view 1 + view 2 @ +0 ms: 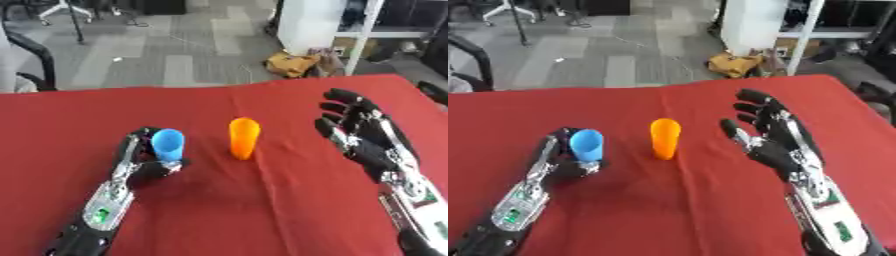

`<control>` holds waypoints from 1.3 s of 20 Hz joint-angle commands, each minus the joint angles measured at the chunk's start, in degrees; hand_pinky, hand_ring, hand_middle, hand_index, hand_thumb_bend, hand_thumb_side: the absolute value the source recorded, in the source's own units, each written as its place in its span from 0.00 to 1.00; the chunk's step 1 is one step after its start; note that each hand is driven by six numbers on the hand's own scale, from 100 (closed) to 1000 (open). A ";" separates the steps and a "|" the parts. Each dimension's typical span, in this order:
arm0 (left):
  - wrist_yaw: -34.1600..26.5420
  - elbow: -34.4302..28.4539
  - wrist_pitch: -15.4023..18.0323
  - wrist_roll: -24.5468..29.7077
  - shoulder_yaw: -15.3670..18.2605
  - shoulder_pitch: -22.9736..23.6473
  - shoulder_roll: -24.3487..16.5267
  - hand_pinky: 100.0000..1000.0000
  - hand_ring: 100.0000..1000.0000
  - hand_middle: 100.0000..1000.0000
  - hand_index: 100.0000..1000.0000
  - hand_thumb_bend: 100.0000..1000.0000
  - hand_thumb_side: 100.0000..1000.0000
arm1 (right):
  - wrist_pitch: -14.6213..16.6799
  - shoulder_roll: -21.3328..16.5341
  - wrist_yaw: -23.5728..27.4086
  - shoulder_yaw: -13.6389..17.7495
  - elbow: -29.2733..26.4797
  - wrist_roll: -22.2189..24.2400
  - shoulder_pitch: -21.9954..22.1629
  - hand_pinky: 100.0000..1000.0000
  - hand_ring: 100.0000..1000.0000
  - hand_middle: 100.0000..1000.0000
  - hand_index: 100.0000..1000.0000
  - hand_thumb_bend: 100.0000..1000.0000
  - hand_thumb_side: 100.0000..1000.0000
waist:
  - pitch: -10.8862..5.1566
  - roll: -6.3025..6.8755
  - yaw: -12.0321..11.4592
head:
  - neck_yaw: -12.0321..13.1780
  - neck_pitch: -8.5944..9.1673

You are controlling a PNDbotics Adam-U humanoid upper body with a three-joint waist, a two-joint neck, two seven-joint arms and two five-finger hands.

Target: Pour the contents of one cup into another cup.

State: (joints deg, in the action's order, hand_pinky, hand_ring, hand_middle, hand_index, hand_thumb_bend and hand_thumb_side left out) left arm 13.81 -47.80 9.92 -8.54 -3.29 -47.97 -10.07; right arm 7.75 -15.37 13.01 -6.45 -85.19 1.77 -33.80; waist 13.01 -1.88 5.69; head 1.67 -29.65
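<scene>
On the red-covered table (262, 210) the left hand (140, 162) lies at about eight o'clock from the middle of the cloth, its fingers and thumb curled round the lower part of the blue cup (168, 144), which stands nearly upright with its open mouth tipped slightly toward the camera. The orange cup (244, 138) stands just beside it at three o'clock, apart from the blue one and untouched by either hand; it is set mouth up. What either cup holds cannot be made out. The right hand (776, 137) hovers at three o'clock of the orange cup, near it but not touching, palm turned toward the cup, fingers spread and straight, holding nothing. Both forearms reach in from the six o'clock edge, black with silver joints.
</scene>
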 commanded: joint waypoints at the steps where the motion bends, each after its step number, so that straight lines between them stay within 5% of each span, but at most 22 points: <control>1: -0.65 -0.26 0.86 0.15 -0.33 -1.25 -0.13 0.47 0.39 0.44 0.62 0.61 0.00 | 0.01 -0.67 -0.08 0.17 -1.28 0.00 -0.96 0.84 0.82 0.79 0.82 0.46 0.16 | -0.87 -0.03 0.25 | 0.14 -0.39; 6: -2.48 -2.21 2.29 -0.95 -0.36 -0.77 -0.33 0.43 0.34 0.39 0.57 0.49 0.00 | 0.00 -0.71 -0.08 0.23 -1.09 -0.08 -0.85 0.84 0.82 0.79 0.82 0.46 0.16 | -1.02 0.19 0.14 | -0.13 -0.50; 13: -3.70 -12.26 1.98 -1.53 -1.90 1.85 -2.49 0.41 0.33 0.38 0.58 0.50 0.00 | -0.03 -1.32 -0.51 0.45 0.11 -0.23 -0.53 0.84 0.82 0.79 0.82 0.46 0.15 | -1.66 0.68 -0.67 | -0.80 -0.72; 19: -1.75 -23.54 -0.67 4.45 -4.29 6.60 -6.52 0.41 0.33 0.38 0.60 0.53 0.00 | 0.22 -2.30 -1.49 0.82 3.82 -0.39 -0.11 0.82 0.81 0.78 0.83 0.45 0.14 | -2.51 1.42 -2.76 | -2.26 -1.32; 20: -1.36 -24.91 -1.50 5.68 -4.63 7.44 -7.36 0.41 0.33 0.38 0.60 0.53 0.00 | 0.33 -2.49 -1.66 0.86 4.57 -0.40 -0.10 0.82 0.81 0.78 0.83 0.40 0.06 | -2.62 1.54 -3.14 | -2.56 -1.39; 21: -1.27 -26.63 -2.00 7.12 -5.21 8.36 -8.20 0.41 0.33 0.38 0.61 0.53 0.00 | 0.40 -2.78 -1.88 0.88 5.44 -0.38 -0.12 0.82 0.81 0.78 0.83 0.45 0.12 | -2.79 1.72 -3.66 | -2.95 -1.53; 26: -5.60 -34.21 -4.54 13.65 -7.20 13.31 -12.98 0.42 0.33 0.39 0.62 0.50 0.00 | 1.22 -4.49 -3.35 0.87 9.90 -0.07 -0.80 0.82 0.81 0.79 0.85 0.44 0.09 | -3.41 2.46 -5.92 | -4.86 -1.74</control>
State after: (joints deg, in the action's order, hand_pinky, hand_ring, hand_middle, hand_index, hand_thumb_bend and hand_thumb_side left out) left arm 9.37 -79.24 5.92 3.64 -10.18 -34.04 -20.56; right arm 8.56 -18.06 10.39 -6.04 -75.68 1.59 -33.42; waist 10.69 0.61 -0.41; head -2.65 -31.14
